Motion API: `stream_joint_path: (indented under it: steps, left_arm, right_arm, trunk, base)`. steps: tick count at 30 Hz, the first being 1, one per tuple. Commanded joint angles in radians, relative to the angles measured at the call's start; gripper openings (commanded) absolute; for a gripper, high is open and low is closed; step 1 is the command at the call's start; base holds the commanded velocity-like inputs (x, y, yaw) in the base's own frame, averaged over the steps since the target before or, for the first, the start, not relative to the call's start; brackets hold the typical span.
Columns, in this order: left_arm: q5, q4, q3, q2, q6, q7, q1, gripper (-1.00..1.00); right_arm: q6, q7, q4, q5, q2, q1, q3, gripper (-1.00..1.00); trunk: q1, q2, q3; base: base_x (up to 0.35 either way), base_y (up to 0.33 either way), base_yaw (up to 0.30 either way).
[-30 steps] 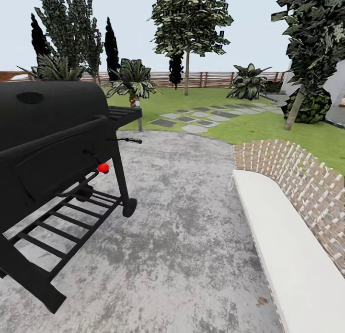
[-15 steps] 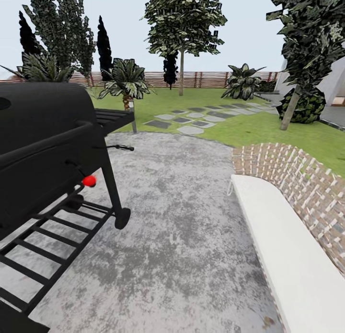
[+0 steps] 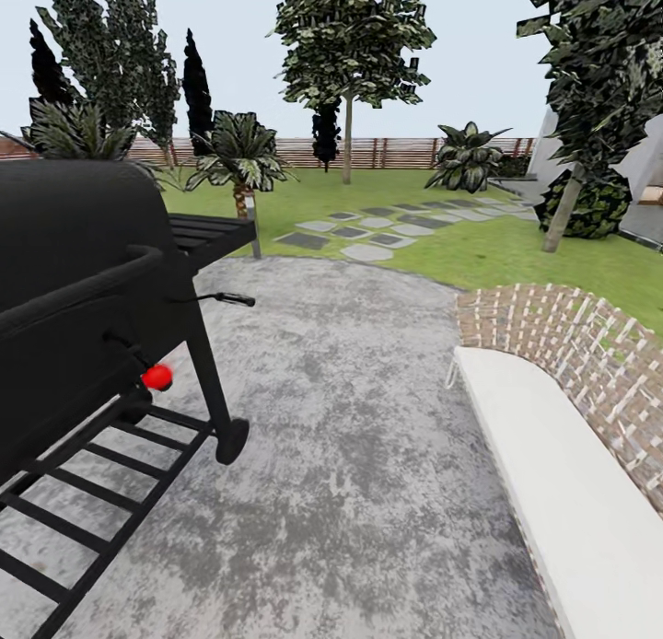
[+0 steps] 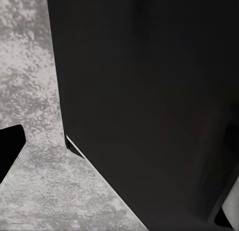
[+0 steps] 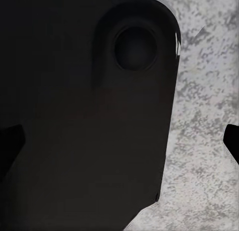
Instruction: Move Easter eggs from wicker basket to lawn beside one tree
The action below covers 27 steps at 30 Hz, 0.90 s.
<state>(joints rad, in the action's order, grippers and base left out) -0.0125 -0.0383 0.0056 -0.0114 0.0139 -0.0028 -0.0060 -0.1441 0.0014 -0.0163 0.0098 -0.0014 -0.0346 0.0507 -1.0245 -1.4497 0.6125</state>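
Grey, mottled paving (image 3: 368,455) is spreading across the foreground of the head view, with a black barbecue grill (image 3: 83,280) standing at the left and a white curved bench (image 3: 562,492) backed by a woven wicker backrest (image 3: 571,344) at the right. Since the earlier frames the whole view has been sliding: the grill is sitting further left and lower, its red knob (image 3: 157,377) has dropped down the picture, and the bench edge is lying slightly further right, so the camera is moving rather than the things. Beyond the paving the lawn (image 3: 479,252) is stretching out, crossed by grey stepping stones (image 3: 368,234) and closed by a brown slatted fence (image 3: 396,151). A tree (image 3: 348,59) with a straight pale trunk is standing on the grass near the fence, well apart from a short palm (image 3: 241,160) to its left, and another tree (image 3: 599,77) is leaning at the right edge. The Easter eggs and the wicker basket are not appearing among these things. In the left wrist view a dark panel (image 4: 149,101) is hanging over the paving, and in the right wrist view a dark rounded body (image 5: 84,111) is doing the same; dark finger tips are showing at the edges of both pictures, set wide apart, so both sets of jaws are standing open and holding nothing.
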Motion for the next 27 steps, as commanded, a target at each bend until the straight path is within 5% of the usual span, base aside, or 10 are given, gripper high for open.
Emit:
stream_joint_path:
  steps: [1, 12, 27]
  left_arm:
    - [-0.001, -0.001, 0.000, 0.000, 0.001, 0.000, 0.000, 1.00]
    - [-0.001, -0.001, 0.001, 0.000, 0.001, 0.000, 0.000, 1.00]
    - [-0.001, -0.001, 0.001, 0.000, 0.001, 0.000, 0.000, 1.00]
  right_arm:
    - [-0.003, 0.000, 0.001, 0.001, 0.000, -0.001, 0.005, 1.00]
    - [-0.003, 0.000, 0.001, 0.001, 0.000, -0.001, 0.005, 1.00]
    - [-0.003, 0.000, 0.001, 0.001, 0.000, -0.001, 0.005, 1.00]
  trunk:
    - [-0.001, 0.000, 0.001]
    - [-0.001, 0.000, 0.001]
    - [-0.001, 0.000, 0.001]
  base:
    - [0.334, 0.075, -0.166]
    - [0.334, 0.075, -0.083]
    - [0.334, 0.075, -0.248]
